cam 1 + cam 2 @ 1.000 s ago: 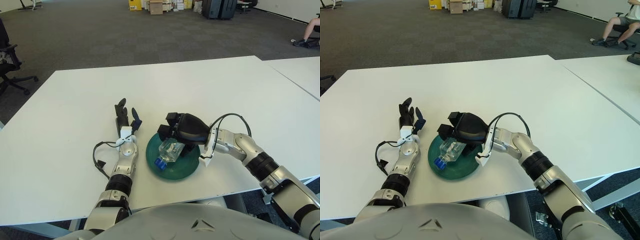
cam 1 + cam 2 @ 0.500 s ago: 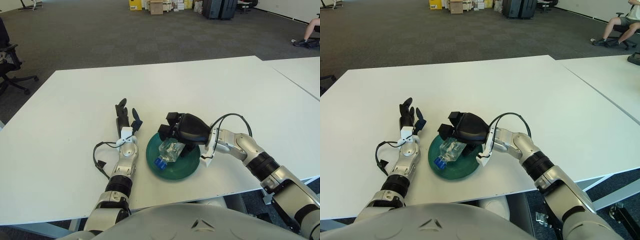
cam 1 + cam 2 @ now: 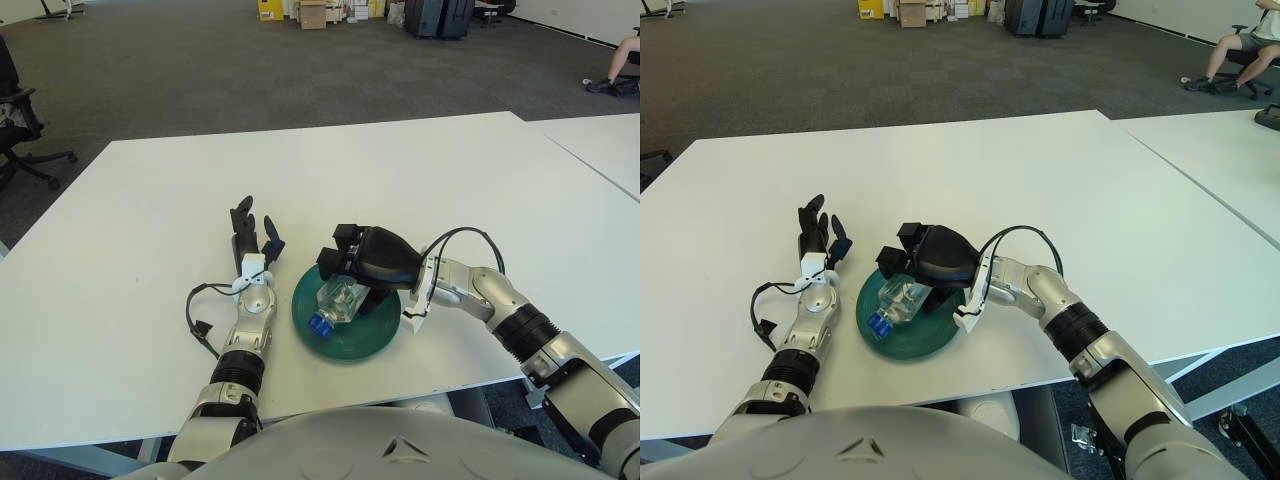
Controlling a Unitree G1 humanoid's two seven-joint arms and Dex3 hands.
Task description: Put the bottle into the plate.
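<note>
White table (image 3: pixel 420 180), near edge: green plate (image 3: pixel 375 335) holding a clear bottle (image 3: pixel 338 301) laid on its side, blue cap toward the near left. Right hand (image 3: pixel 368 262) over the plate's far part, fingers curled around the bottle's far end, though whether they grip it or merely touch cannot be told. Left hand (image 3: pixel 251 240) just left of the plate, fingers extended and spread, holding nothing.
</note>
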